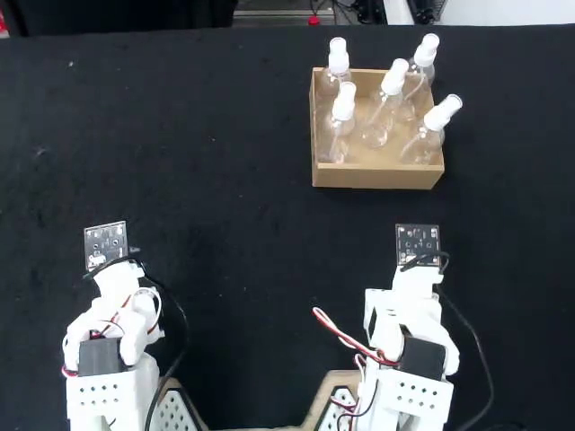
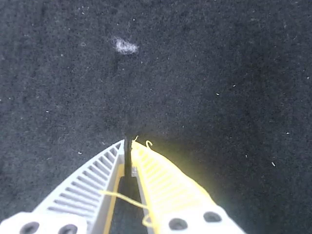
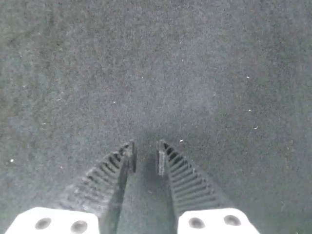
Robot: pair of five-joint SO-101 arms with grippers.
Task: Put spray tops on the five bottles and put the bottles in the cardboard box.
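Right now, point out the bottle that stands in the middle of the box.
The centre bottle: the other four stand one near each corner of the box, and this one rises between them.

No legible text, number, brand or sign that I can read in any view. Cardboard box (image 1: 377, 175): outer wall plain brown as seen from high view. Spray bottles (image 1: 384, 106) in box: clear, any print too small for me to tell. Small dark circuit boards (image 1: 106, 244) on arm wrists: pale specks only, unreadable.
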